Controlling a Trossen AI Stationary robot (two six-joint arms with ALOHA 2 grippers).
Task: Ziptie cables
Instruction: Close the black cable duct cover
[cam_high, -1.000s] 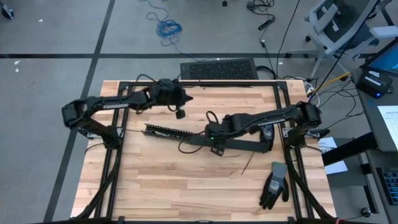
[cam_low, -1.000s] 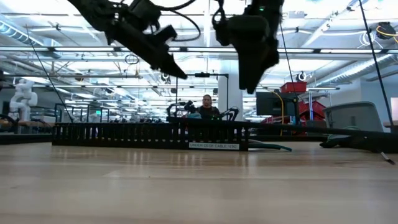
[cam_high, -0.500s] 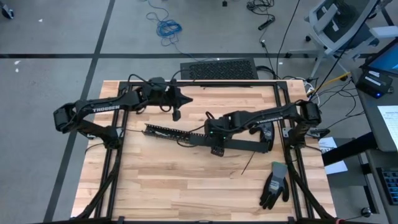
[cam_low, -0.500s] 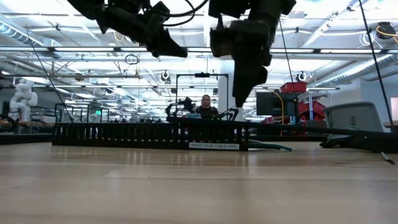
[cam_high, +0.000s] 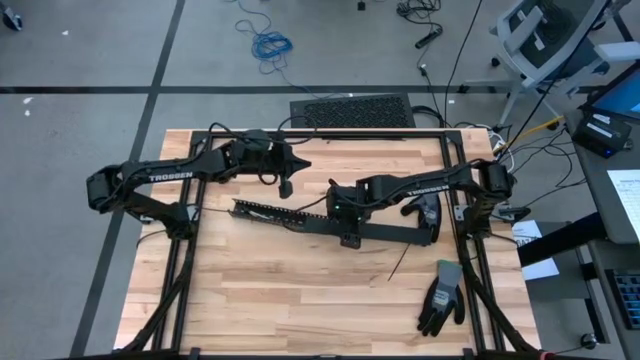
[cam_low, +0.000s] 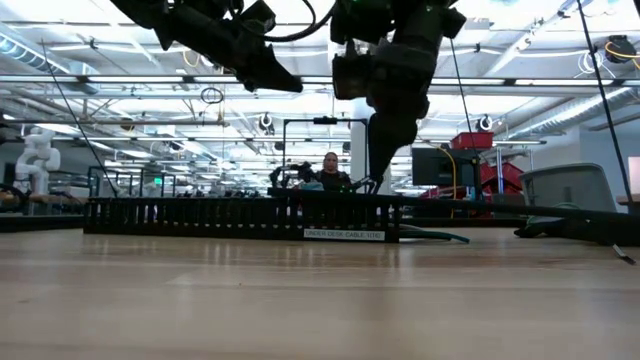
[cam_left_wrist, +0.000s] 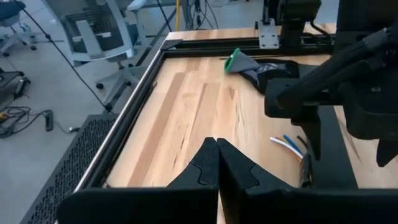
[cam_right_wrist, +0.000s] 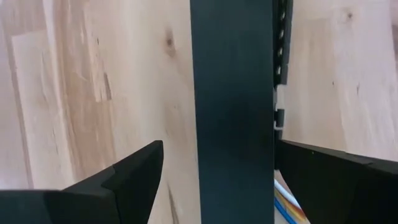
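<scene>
A long black cable tray (cam_high: 390, 232) lies flat across the middle of the wooden table. The cables (cam_right_wrist: 285, 198), thin white, yellow and blue wires, show beside the tray in the right wrist view and the left wrist view (cam_left_wrist: 286, 143). My right gripper (cam_right_wrist: 217, 149) points steeply down over the tray's middle. It is open, with one finger on either side of the tray (cam_right_wrist: 233, 93) and a gap at the left one only. My left gripper (cam_left_wrist: 217, 144) is shut and empty, high above the far left of the table (cam_high: 300, 161).
A thin black zip-tie strip (cam_high: 397, 265) and a grey and black glove (cam_high: 440, 298) lie near the table's right front. A black metal frame (cam_high: 455, 170) rims the table. A black mesh panel (cam_high: 350, 110) lies just past the far edge. A person sits in the room behind (cam_low: 331, 172).
My right gripper has sunk toward the cable tray, shifted a little toward the table's left and rolled, staying open. My left gripper has risen, staying shut. The tray has kept its place.
</scene>
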